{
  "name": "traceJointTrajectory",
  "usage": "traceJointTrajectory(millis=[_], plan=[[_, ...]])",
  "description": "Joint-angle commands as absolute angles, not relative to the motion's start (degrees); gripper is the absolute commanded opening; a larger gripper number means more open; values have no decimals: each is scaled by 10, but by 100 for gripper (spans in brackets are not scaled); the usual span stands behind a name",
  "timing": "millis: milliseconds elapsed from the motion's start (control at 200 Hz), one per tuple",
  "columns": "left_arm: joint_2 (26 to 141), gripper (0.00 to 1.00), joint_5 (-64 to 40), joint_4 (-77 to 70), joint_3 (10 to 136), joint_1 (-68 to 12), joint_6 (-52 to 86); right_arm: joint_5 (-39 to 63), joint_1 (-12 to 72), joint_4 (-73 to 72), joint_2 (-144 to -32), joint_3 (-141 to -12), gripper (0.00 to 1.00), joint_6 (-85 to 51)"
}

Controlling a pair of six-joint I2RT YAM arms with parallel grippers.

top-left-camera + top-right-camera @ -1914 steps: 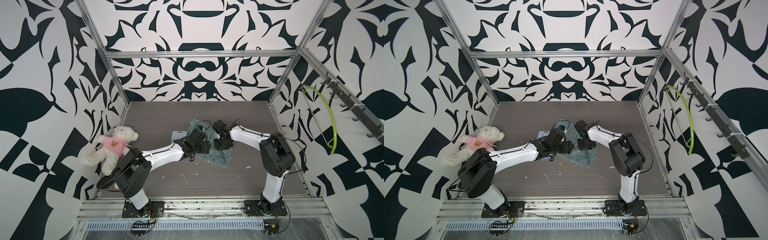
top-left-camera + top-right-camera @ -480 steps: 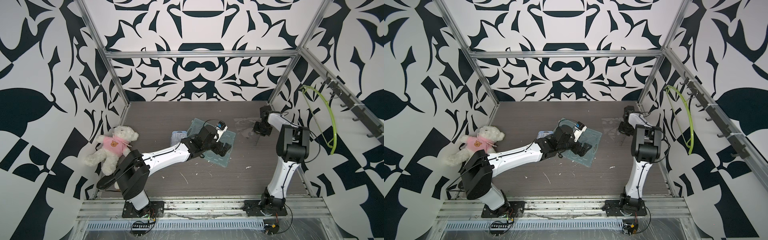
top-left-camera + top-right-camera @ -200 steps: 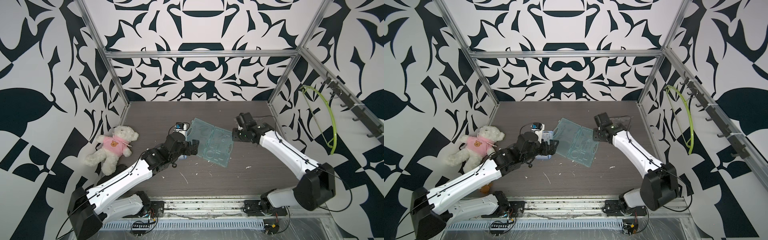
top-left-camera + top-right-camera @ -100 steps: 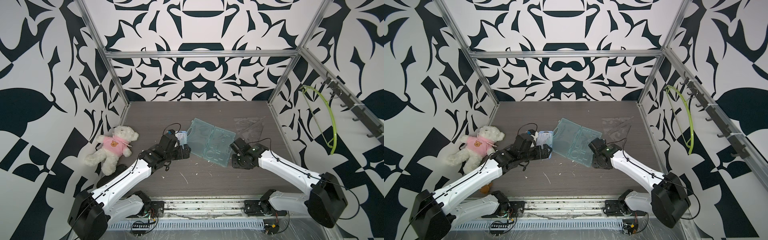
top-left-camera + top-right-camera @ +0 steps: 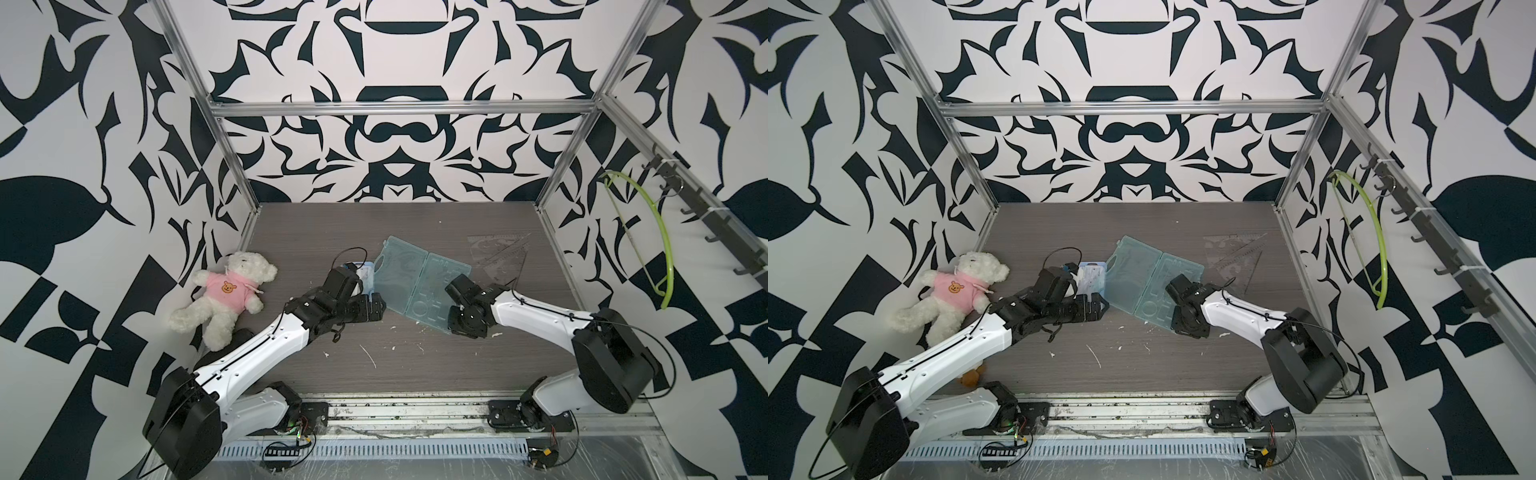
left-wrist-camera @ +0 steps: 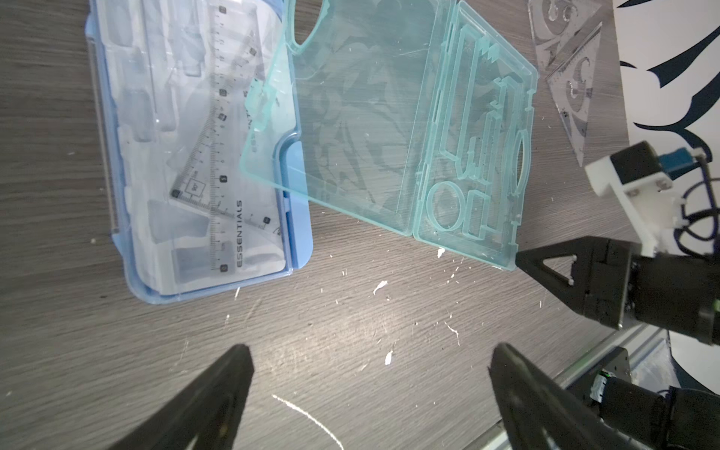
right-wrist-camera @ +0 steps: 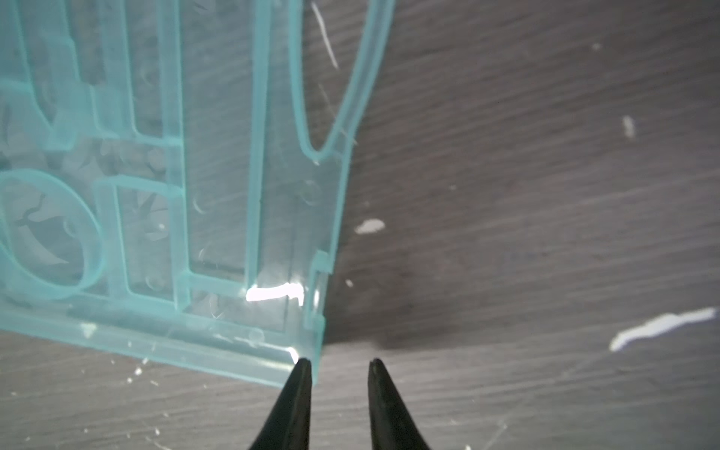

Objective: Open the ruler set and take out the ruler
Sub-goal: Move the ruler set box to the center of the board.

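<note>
Teal ruler case (image 5: 399, 274) is lying open, right gripper (image 7: 339, 362) hovering barely parted, empty, at its corner. Staying low helps; left gripper (image 6: 372, 346) is gaping.

Teal case (image 7: 218, 187) corner just beside right gripper (image 7: 339, 362)

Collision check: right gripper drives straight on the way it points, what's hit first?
Probably the teal case corner: it sits at one of the right gripper fingers; the other faces bare table.
</note>
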State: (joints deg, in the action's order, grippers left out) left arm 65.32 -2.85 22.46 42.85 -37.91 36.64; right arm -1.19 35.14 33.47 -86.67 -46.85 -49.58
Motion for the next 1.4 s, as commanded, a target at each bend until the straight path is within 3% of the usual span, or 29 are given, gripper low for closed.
traceJointTrajectory(millis=[0, 145, 540, 770, 975, 1220, 1395], plan=[[650, 99, -24, 251, 445, -377, 364, -10, 354, 303, -888, -495, 27, -486], [645, 99, -9, 244, 432, -377, 376, -6, 354, 294, -935, -517, 26, -461], [677, 99, 39, 197, 421, -378, 409, -3, 338, 270, -1037, -598, 4, -391], [747, 99, 30, 200, 466, -379, 398, 24, 293, 271, -1105, -681, 1, -364], [738, 99, 53, 218, 454, -381, 398, 15, 264, 304, -1159, -766, 1, -316], [773, 99, 150, 297, 494, -384, 396, 18, 256, 314, -1181, -804, 10, -276], [846, 99, 202, 328, 543, -383, 368, 26, 256, 299, -1140, -782, 31, -269]])
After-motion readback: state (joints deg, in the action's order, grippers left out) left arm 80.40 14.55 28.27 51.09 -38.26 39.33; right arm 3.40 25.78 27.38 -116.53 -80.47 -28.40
